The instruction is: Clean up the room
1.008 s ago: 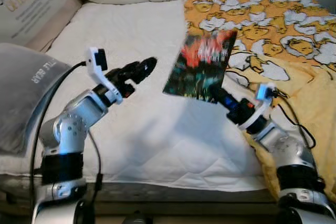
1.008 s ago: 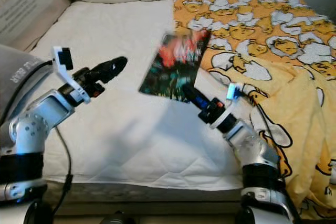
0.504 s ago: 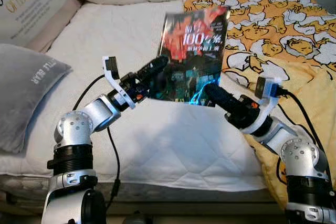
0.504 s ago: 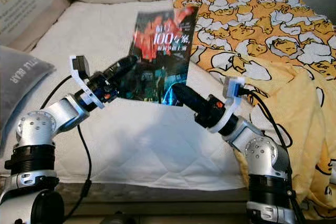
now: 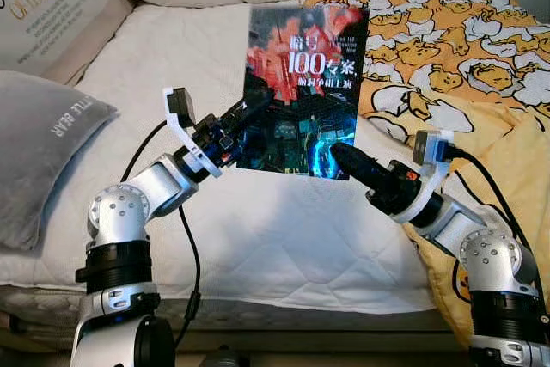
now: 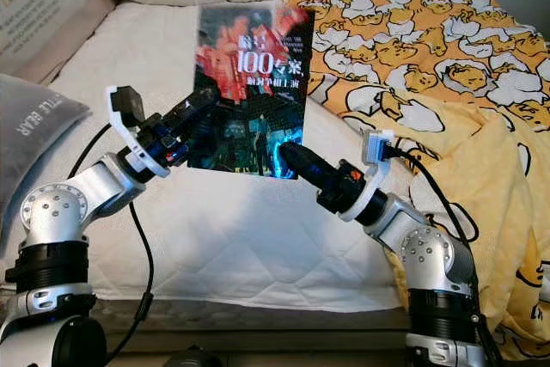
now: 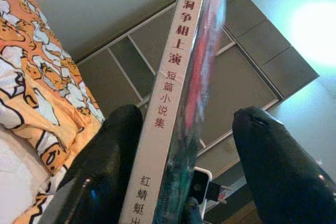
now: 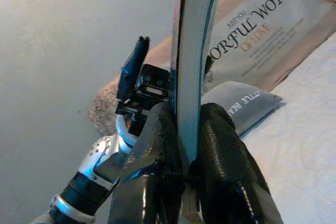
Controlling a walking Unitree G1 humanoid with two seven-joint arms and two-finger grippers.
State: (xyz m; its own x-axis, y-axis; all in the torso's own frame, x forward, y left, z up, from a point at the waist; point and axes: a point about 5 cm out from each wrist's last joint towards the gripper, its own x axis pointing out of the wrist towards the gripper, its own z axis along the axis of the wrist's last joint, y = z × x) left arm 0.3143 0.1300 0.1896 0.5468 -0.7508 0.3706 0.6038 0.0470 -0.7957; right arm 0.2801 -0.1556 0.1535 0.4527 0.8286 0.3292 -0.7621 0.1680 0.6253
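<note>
book held upright between both hands

lifted and squared up since a second ago, the book (image 5: pixel 302 92) now stands nearly upright above the bed's white mattress (image 5: pixel 258 229), cover facing the camera; the right hand (image 5: pixel 337 154) is pressed together on its lower edge, fingers (image 8: pixel 157 145) clamped either side of the pages; the left hand (image 5: pixel 249 107) reaches to the spine edge with its fingers (image 7: pixel 115 145) spread, one on each side of the book (touching or not, hard to say); a grey pillow (image 5: pixel 43 143) lies at the bed's left, a yellow patterned blanket (image 5: pixel 455 49) on the right.
</note>
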